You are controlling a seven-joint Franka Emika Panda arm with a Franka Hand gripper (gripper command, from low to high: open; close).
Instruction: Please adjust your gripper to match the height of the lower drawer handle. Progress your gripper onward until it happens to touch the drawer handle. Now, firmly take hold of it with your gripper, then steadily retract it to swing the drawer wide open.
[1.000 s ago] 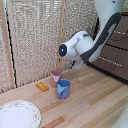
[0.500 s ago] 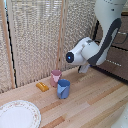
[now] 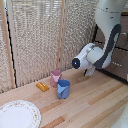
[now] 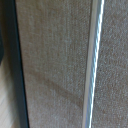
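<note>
The wrist view is filled by the dark brown drawer [image 4: 55, 60] front, seen very close. Its thin silver handle [image 4: 92, 65] runs as a straight bar down the picture, with the cabinet's dark frame [image 4: 17, 75] beside the front. A dark fingertip just shows at that view's left edge. In the exterior view my white arm [image 3: 97, 52] reaches low toward the dark cabinet [image 3: 119, 61] at the exterior view's right. The gripper [image 3: 91, 71] is only a dark bit under the wrist, mostly hidden by the arm, and its jaws cannot be made out. The lower drawer handle is partly hidden there.
On the wooden table [image 3: 95, 107] stand a pink cup [image 3: 55, 76] and a blue cup [image 3: 63, 89], with a small yellow block [image 3: 42, 86] beside them. A patterned plate [image 3: 17, 114] lies at the front of the exterior view's left. A slatted screen [image 3: 40, 35] stands behind.
The arm's wrist has swung lower and toward the cabinet at the exterior view's right. The cups, block and plate have stayed put.
</note>
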